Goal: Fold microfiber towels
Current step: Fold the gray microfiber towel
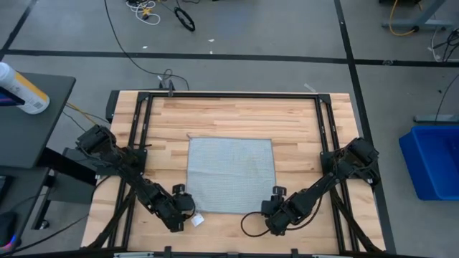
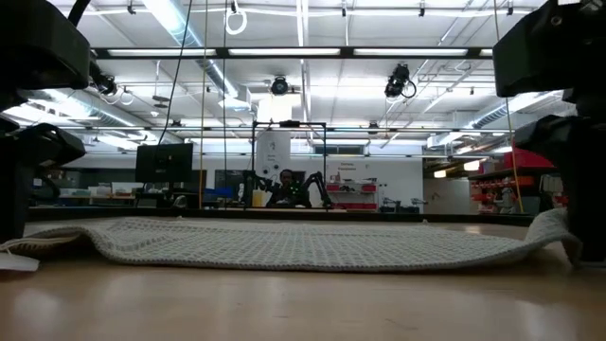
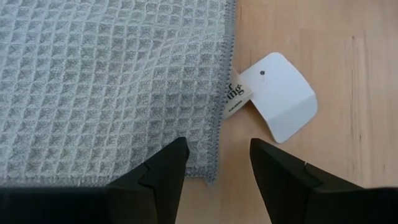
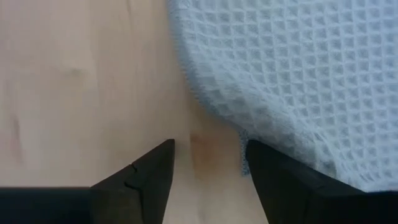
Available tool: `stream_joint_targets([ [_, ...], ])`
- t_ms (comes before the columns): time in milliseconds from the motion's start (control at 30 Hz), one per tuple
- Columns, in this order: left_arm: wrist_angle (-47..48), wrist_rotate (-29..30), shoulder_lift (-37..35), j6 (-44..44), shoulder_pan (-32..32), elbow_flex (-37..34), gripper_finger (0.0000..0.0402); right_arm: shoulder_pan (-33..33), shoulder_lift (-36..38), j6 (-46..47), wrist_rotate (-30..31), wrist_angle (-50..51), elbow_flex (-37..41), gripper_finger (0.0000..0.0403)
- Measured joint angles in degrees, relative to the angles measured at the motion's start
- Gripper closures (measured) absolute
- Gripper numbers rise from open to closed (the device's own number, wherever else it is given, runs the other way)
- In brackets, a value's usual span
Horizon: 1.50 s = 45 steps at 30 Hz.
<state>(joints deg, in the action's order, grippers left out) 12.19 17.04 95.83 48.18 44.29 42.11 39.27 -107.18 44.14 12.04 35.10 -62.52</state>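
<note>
The pale grey-blue towel (image 1: 231,175) lies spread flat on the wooden table (image 1: 237,118); it also shows in the low view (image 2: 303,244). Its white tag (image 3: 277,96) lies on the wood by the near left corner. My left gripper (image 3: 217,152) is open, low at that corner (image 1: 188,209), one finger over the cloth and one over the wood. My right gripper (image 4: 210,152) is open, low at the near right corner (image 1: 276,204), one finger at the cloth's edge (image 4: 249,140) and one over bare wood. My left gripper stands astride the towel's near left corner (image 3: 211,168); I cannot tell whether a finger touches the cloth. My right gripper has one finger beside the near right corner, which rises a little off the table (image 2: 554,223); I cannot tell whether it touches.
A black frame (image 1: 229,94) runs around the table's work area. A bright blue bin (image 1: 434,161) stands on the floor off the table's right side. A dark side table with a white bottle (image 1: 21,89) stands at the left. Bare wood lies beyond the towel's far edge.
</note>
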Motion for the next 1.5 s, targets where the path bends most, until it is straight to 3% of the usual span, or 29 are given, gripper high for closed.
stream_joint_targets([
  [300,-0.02,-0.05,0.0,0.44,0.03,0.0,0.0209,-0.04,-0.06,-0.52,3.18,9.53,-5.32,0.0174],
  [700,0.0,-0.03,0.0,0.48,0.03,0.0,0.0209,-0.09,-2.92,-0.14,2.5,7.97,-4.93,0.0173],
  [1167,0.42,0.3,-0.05,1.05,0.36,0.0,0.0209,0.37,-3.45,1.32,5.74,13.38,-11.59,0.0176],
  [1500,1.16,0.83,-0.07,1.12,0.6,0.0,0.0209,-0.07,-3.68,2.4,7.06,13.34,-10.83,0.0184],
])
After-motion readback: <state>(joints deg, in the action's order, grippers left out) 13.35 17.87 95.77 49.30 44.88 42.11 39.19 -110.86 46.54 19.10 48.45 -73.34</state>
